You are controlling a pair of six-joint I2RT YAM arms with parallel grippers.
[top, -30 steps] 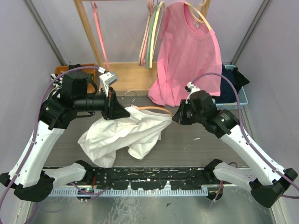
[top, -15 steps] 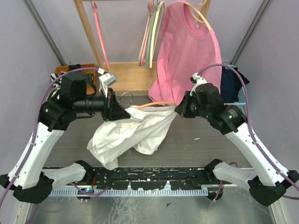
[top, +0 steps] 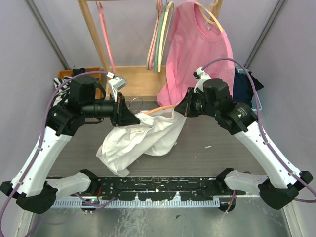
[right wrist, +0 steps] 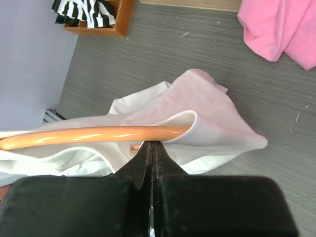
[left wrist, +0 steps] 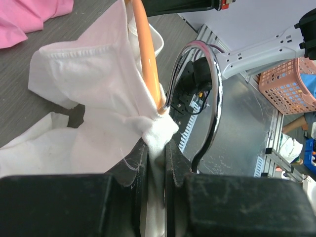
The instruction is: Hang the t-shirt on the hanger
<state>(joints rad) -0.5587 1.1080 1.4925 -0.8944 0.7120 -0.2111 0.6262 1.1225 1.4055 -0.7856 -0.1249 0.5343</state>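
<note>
At the back, a pink t-shirt (top: 200, 54) is seen hung on a pale hanger (top: 210, 17) from the wooden rack (top: 91, 34), and its lower hem is draped onto the tabletop (top: 212, 153) just behind the right arm. Green and pink hangers (top: 158, 44) are hung beside it. A striped cloth (right wrist: 84, 12) is tucked in a wooden box in the far left corner, and a blue basket (top: 256, 106) is partly hidden behind the right arm.

Between the two arms, the t-shirt (top: 140, 140) is held up off the tabletop at its top edge, while its lower folds are trailed down onto the surface toward the left arm's base. It is plain white, crumpled and bunched, with a stitched hem visible.

The hanger (left wrist: 147, 54) is threaded inside the cloth, and only a short orange stretch is shown in the overhead view. Its silver hook (left wrist: 213, 94) is curved just beside the left claw (left wrist: 157, 148), which is closed on a pinch of white cloth at the base of the hook.

The right claw (right wrist: 150, 145) is shut tight, with its tips set just under the orange arm where the white hem is wrapped over it; whether cloth is caught there cannot be told.
</note>
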